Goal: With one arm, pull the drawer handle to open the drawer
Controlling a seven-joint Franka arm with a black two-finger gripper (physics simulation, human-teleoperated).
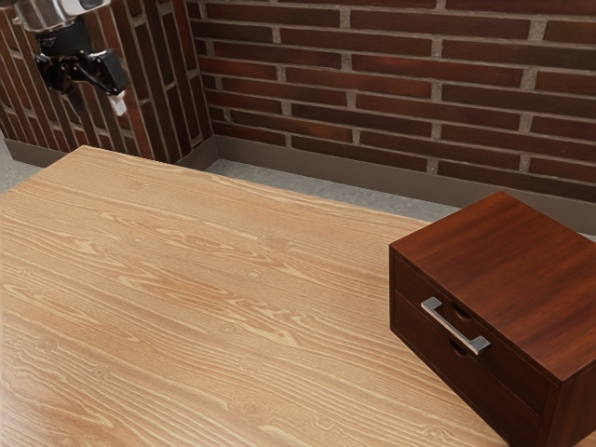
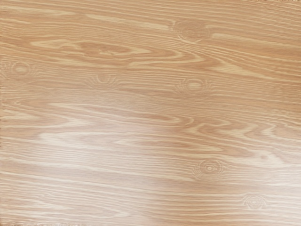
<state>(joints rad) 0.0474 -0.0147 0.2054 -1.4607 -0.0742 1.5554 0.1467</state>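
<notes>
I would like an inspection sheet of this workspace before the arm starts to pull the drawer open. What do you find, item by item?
Surface: wooden table, light grain.
Job's things: dark wooden drawer cabinet at the exterior view's right; silver handle on its front; upper drawer looks shut.
Clutter: nothing seen.
Grippers: gripper high at the exterior view's upper left, jaws open, holding nothing, far from the handle.
Cables: nothing seen.
Surroundings: red brick wall; grey floor behind the table.

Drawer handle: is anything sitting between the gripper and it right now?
Nothing visible does. The gripper hangs high at the exterior view's upper left, the handle sits on the cabinet at the lower right, with tabletop between.
</notes>
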